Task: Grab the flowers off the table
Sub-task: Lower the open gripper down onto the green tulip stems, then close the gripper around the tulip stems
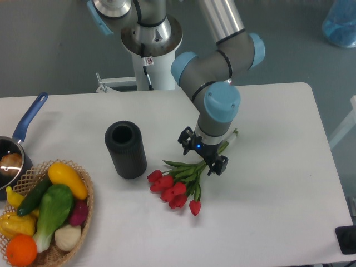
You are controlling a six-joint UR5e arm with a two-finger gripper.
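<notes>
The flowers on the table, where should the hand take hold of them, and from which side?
Grip the flowers on the bundled green stems, just behind the leaves, coming straight down from above. They lie flat on the table, red heads toward the camera and stems pointing away, so closing across the narrow stems probably spares the blooms. The hand hangs there now.

I have the arm reaching in from its base at the far edge, its grey links and blue-capped joints folded so the wrist points straight down. The tool [203, 155] sits low at the wrist's end. From this angle I can see that its fingers stand open.
</notes>
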